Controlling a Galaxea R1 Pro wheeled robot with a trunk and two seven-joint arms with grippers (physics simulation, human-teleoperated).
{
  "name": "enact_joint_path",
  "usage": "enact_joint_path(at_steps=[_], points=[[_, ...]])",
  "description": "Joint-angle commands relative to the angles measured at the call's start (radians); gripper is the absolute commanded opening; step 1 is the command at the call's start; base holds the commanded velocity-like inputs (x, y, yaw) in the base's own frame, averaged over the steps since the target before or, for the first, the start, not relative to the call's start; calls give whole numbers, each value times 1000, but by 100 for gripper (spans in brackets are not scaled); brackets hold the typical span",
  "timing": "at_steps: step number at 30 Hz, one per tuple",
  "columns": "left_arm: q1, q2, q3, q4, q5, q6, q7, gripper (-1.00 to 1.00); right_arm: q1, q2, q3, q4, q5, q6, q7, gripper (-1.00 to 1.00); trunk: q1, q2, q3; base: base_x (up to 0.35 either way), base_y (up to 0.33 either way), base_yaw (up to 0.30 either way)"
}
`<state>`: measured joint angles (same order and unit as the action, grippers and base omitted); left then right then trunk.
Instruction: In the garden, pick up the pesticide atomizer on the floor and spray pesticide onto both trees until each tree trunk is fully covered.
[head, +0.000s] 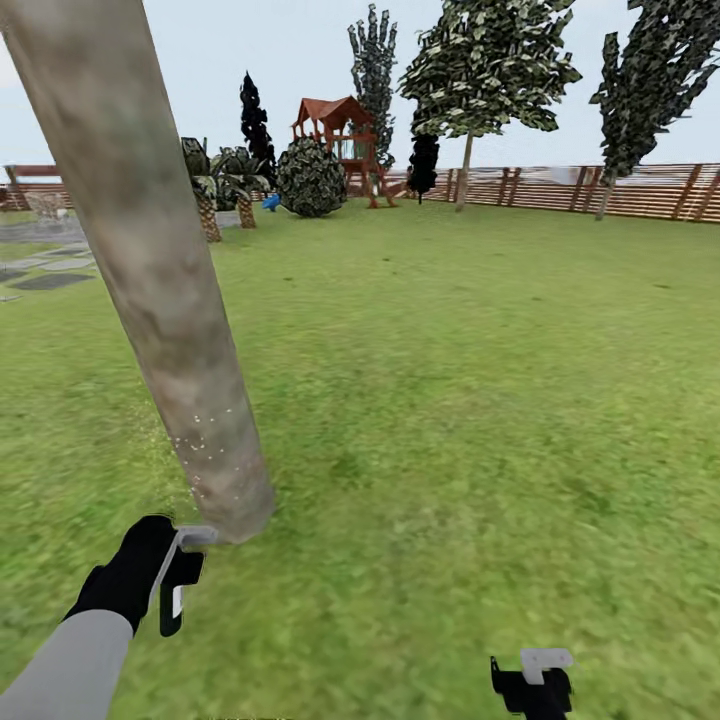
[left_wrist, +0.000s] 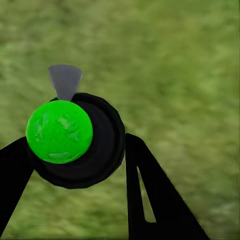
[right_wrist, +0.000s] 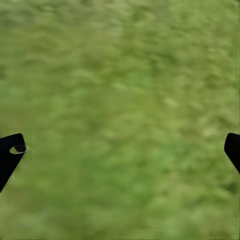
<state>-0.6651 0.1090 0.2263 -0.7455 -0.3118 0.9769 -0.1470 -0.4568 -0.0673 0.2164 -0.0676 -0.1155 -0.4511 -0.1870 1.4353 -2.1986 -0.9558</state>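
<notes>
One tree trunk (head: 165, 300) has many pesticide specks (head: 195, 440) but only low down, your left gripper (head: 170, 585) fingers are clenched on the atomizer (left_wrist: 75, 137) right beside it, right gripper (head: 530, 680) fingers spread empty, so most spraying's left.

One thick tree trunk (head: 150, 270) stands close by on the lawn (head: 450, 400). Many tiny white specks of pesticide (head: 195, 440) dot it low down, too many to count. Far back there is one leafy tree (head: 490, 70) with a thin trunk, three or four dark narrow trees, two short palms (head: 215, 185), one round bush (head: 311, 178) and one red play tower (head: 340, 140). There are two robot grippers, left gripper (head: 178, 590) and right gripper (head: 535, 685), and one atomizer (left_wrist: 75, 137) with one green ball.
</notes>
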Motion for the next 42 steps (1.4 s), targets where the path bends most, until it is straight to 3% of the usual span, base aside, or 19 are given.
enact_joint_path(at_steps=[1,7,13,26,42], points=[[0,-1,2,1,-11,1,-5,-100,0,0,9,0,-10,-3,-2,100,0,0,-1,16,-7,277],[1,-3,6,-7,-5,-3,12,-100,0,0,8,0,-9,-3,-3,100,0,0,-1,33,-34,152],[1,-15,9,-9,-2,-4,12,-100,0,-2,8,0,-7,-3,-3,100,0,0,-1,195,-193,6],[1,-15,10,-23,-3,-3,12,-100,0,-2,9,0,-7,-3,-3,100,0,0,-1,117,-231,10],[1,-16,13,-23,-1,-3,12,-100,0,0,9,0,-7,-3,-3,100,0,0,-1,54,-266,231]])
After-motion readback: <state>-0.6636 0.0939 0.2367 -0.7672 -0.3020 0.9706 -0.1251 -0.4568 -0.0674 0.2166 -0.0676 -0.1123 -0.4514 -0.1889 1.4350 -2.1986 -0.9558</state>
